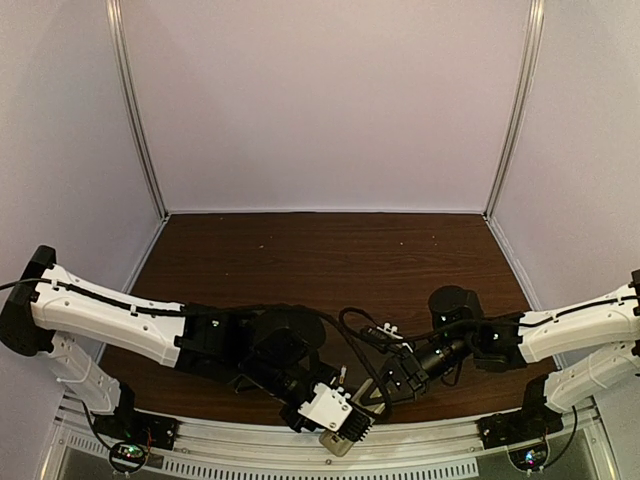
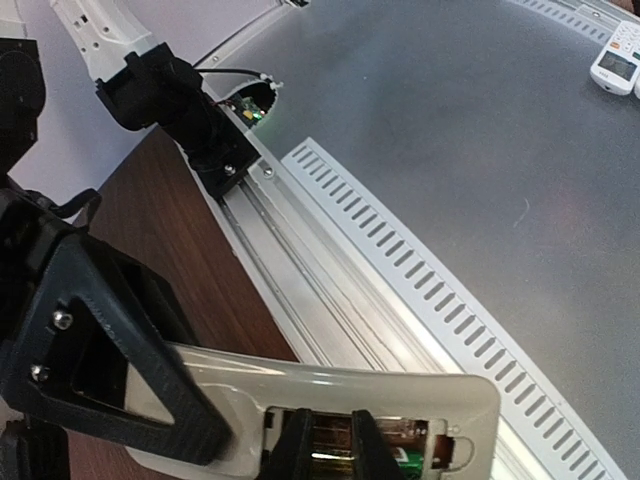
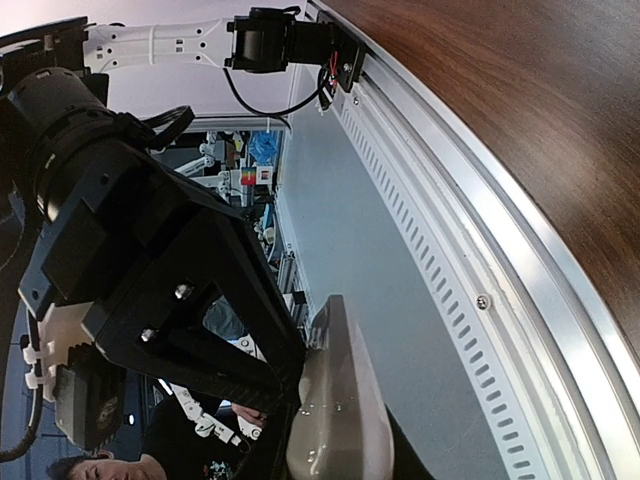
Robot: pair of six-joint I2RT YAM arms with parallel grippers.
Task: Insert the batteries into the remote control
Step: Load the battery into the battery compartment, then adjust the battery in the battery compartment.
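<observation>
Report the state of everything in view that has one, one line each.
left end effector: part open around the battery.
right end effector: shut on the remote control.
remote control: held with its back showing, battery compartment open.
battery: lying in the open compartment.
second remote: lying face up on the grey surface beyond the table, untouched.
</observation>
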